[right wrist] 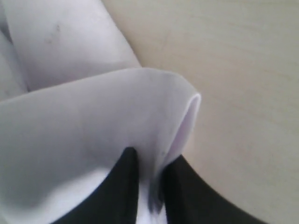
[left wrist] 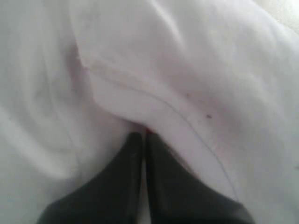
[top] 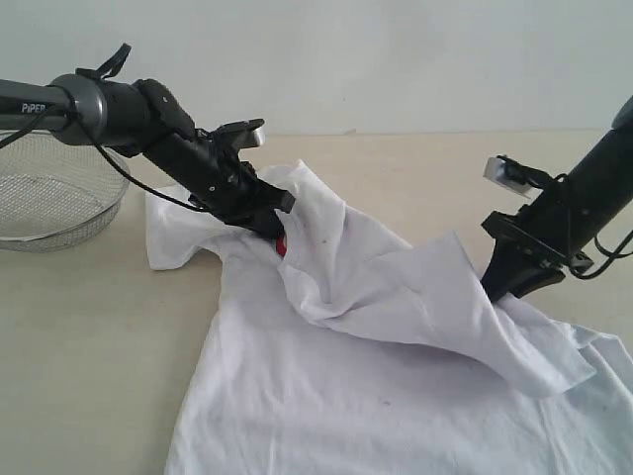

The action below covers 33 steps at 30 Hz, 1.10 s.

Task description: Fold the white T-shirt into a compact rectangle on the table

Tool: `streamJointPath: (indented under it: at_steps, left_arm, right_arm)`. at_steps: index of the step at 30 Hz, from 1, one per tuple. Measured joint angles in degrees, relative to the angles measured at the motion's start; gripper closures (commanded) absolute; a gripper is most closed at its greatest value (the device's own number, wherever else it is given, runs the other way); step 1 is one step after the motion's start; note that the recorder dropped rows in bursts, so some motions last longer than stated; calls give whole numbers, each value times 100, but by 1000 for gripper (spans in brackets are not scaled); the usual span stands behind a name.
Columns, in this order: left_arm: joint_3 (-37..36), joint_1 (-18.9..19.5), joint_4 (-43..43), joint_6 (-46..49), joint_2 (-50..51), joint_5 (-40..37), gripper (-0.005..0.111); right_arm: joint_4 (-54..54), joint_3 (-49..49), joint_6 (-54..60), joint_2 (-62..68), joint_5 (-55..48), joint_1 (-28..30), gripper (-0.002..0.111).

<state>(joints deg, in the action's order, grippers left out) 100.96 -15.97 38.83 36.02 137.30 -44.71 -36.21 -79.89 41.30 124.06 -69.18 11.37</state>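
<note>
A pale beige matte counter (top: 89, 327) runs back to a plain whitish wall (top: 396, 59), with a wire basket (top: 49, 198) at its far left. The white T-shirt (top: 396, 376) lies rumpled across the near right. The left gripper (top: 271, 230) pinches its far edge, and the right gripper (top: 493, 289) pinches a raised fold.

Basket (top: 49, 198) cut off at frame edge, T-shirt (top: 396, 396) hem cropped (left wrist view blurred)

The pale beige bench (top: 79, 336) carries the white T-shirt (top: 346, 396), crumpled toward five o'clock, and a wire-mesh basket (top: 49, 198) at ten o'clock.
</note>
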Motion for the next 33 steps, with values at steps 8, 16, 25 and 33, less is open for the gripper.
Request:
streamJointPath:
  at_steps: [8,16,25,33]
  left_arm:
    - [0,0,0,0,0,0,102]
    - [0,0,0,0,0,0,102]
    - [0,0,0,0,0,-15,102]
    - [0,0,22,0,0,-49,102]
  right_arm:
    - [-174,0,660,0,-13,0,108]
    - [-632,0,1042,-757,495,0,108]
    - [207,0,138,-1248,2890,0,108]
    - [1562,0,-1025,-1238,4896,57,108]
